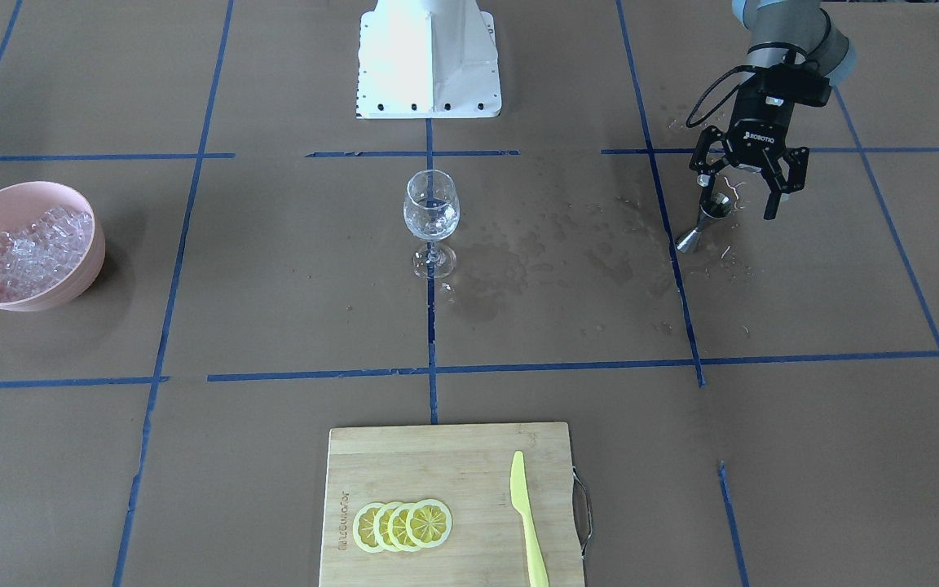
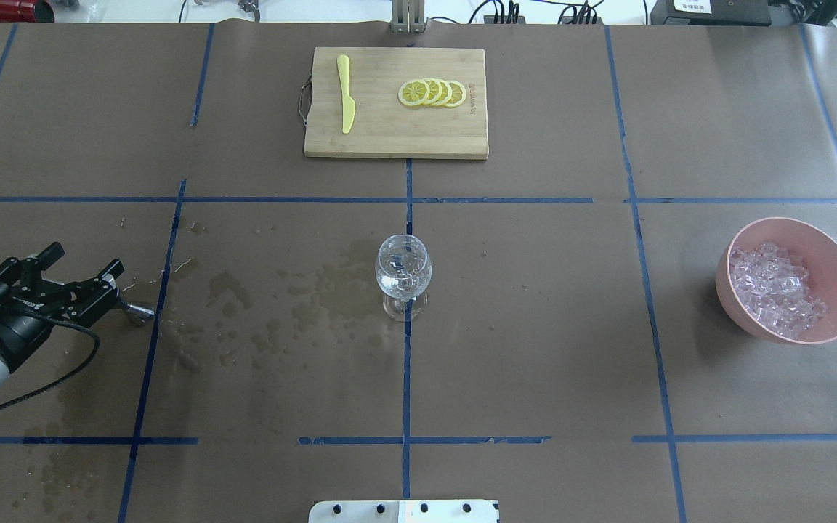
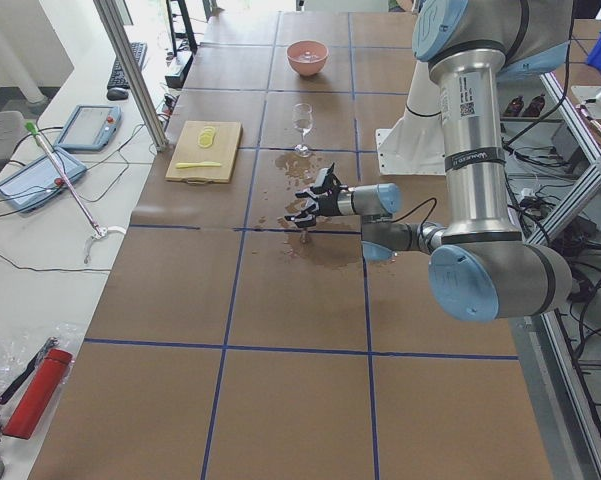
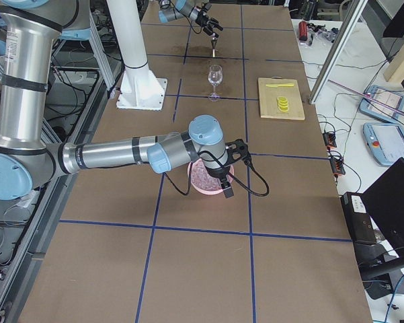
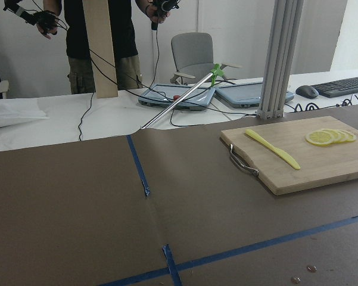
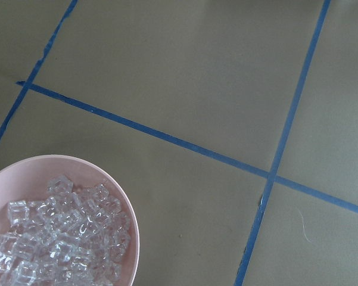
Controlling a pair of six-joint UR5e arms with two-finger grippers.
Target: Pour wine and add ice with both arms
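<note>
1. Front-facing: my left claw [image 1: 738, 198] hangs with jaws apart, and the steel jigger [image 1: 702, 224] stands just under one finger. The glass [image 1: 430, 214] is well away from it, across the wet-stained counter [image 1: 274, 285]. I can't tell if wine is in it.
2. Overhead: the ice [image 2: 774, 290] all lies in the pink bowl [image 2: 836, 276], farthest from that claw. I see none in the glass, so I judge icing isn't done.
3. Right side: my right claw [image 4: 226, 185] hovers over the bowl. Its grip is wide open and empty.
4. Left wrist: a cutting board [image 5: 321, 164] lies ahead, and a person [image 5: 101, 36] stands beyond.

Clear glassy ice cubes [image 1: 33, 249] heap in a pink bowl [image 1: 82, 273] under the silver-grey right arm [image 4: 107, 156]; colourless wine [image 1: 431, 222] sits low in the stemmed glass [image 1: 430, 196]; the left arm [image 1: 767, 24]'s black gripper [image 1: 737, 198] gapes.
</note>
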